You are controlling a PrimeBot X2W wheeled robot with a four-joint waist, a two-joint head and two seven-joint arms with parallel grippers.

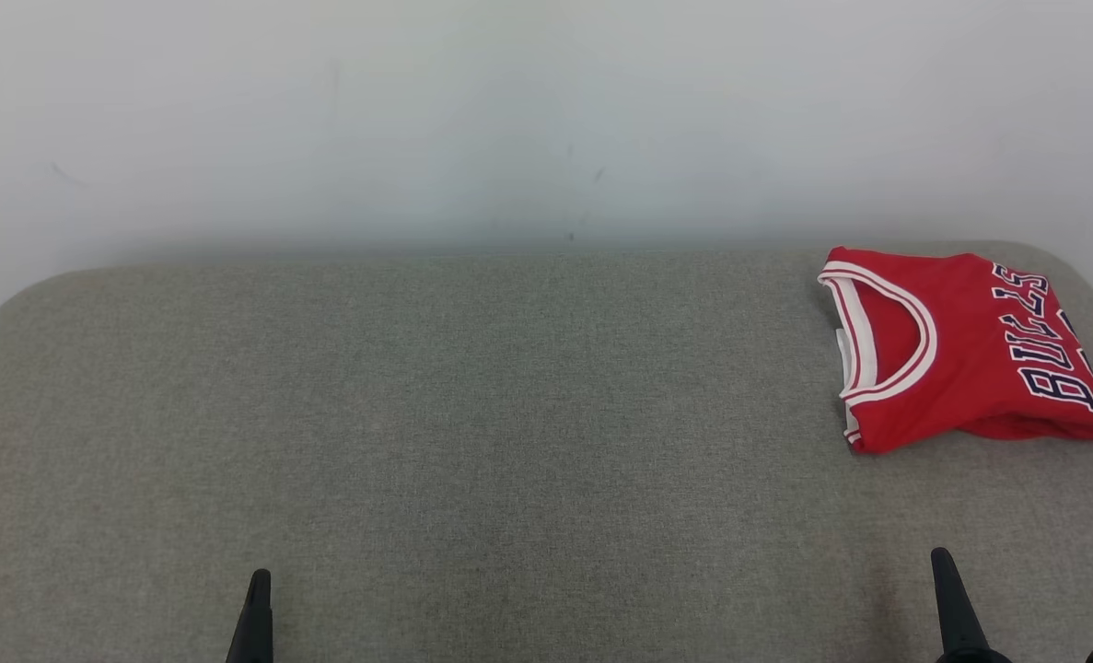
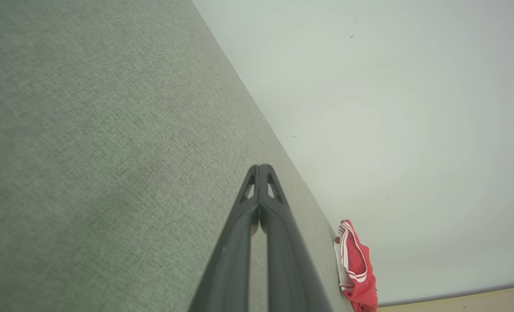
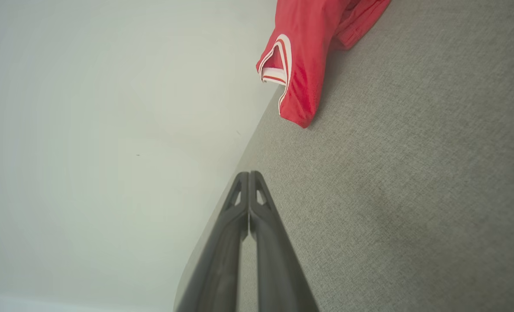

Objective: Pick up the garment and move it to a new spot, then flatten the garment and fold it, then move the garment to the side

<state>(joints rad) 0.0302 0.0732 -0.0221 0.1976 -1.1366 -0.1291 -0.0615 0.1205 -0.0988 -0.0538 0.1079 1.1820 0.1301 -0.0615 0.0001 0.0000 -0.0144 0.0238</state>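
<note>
Head view, folded red white-trimmed jersey [image 1: 970, 368] lies on grey woven surface [image 1: 509, 414], well beyond right gripper [image 1: 944, 562], left gripper [image 1: 259, 582] farther, both closed, empty.

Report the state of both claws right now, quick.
Left claw: closed, holding nothing.
Right claw: closed, holding nothing; the folded red Bulls jersey lies apart from it on the grey fabric surface.

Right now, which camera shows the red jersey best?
Head view: the red jersey lies whole, folded, lettering visible. Left wrist view catches a small edge-on sliver; right wrist view crops it at the top.
</note>
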